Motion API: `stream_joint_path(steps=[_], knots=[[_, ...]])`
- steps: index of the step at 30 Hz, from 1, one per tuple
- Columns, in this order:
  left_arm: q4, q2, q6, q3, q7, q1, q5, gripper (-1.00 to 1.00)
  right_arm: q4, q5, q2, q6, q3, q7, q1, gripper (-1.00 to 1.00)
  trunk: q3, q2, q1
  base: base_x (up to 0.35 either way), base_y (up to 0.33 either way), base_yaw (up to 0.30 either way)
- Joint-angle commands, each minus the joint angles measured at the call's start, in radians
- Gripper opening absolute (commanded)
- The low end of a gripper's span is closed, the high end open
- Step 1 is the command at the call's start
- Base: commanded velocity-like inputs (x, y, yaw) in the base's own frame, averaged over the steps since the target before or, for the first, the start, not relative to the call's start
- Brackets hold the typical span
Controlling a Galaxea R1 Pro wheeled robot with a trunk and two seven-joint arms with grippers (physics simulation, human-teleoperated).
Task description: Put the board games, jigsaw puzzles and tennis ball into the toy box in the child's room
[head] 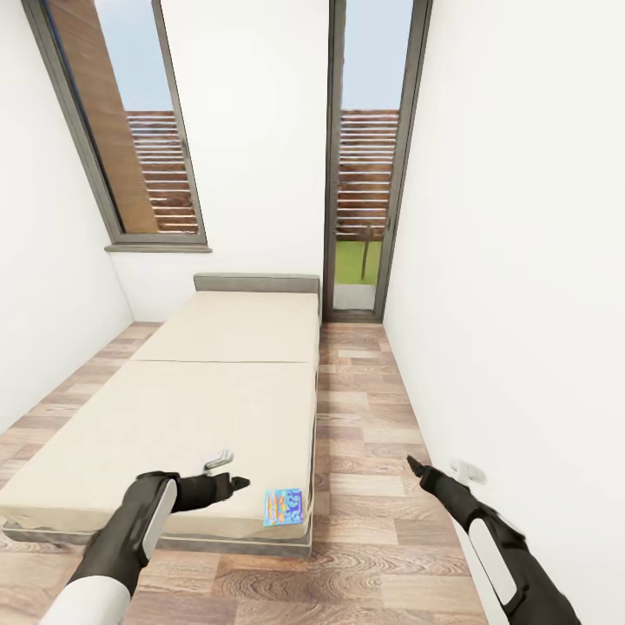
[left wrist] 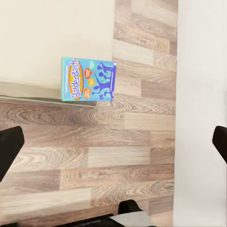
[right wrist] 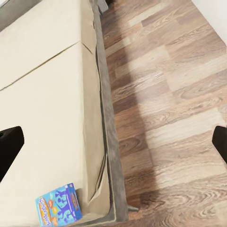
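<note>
- Small blue printed board-game box (head: 285, 507): lies flat at the near right corner of the low cream two-panel mattress bed (head: 191, 391), lower centre of the head frame, its edge at the mattress rim.
- Left gripper (head: 227, 473): lower left, over the mattress just beside the box; jaws wide, empty.
- Right gripper (head: 417, 469): lower right, over the wood-plank floor (head: 365, 417); jaws wide, empty.
- Risk: a sideways nudge could likely slide the box off onto the floor.
</note>
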Motion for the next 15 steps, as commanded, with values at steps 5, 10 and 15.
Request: stream_joint_path(steps=[5,10,15], knots=[[0.047,0.004,0.01,0.008,-0.028,-0.018,0.015,1.0,-0.107,-0.017,0.0,0.073,0.063,0.036,0.0,1.0,-0.002,-0.002,0.001,0.0,0.0,0.0],[0.056,0.012,0.013,0.013,-0.115,-0.023,0.046,1.0,-0.171,-0.025,0.021,0.175,0.09,0.045,0.001,1.0,-0.002,-0.002,0.001,0.0,0.0,0.0],[0.057,0.015,0.017,0.013,-0.171,-0.025,0.058,1.0,-0.185,-0.042,0.074,0.243,0.084,0.046,-0.001,1.0,-0.002,-0.002,0.001,0.0,0.0,0.0]])
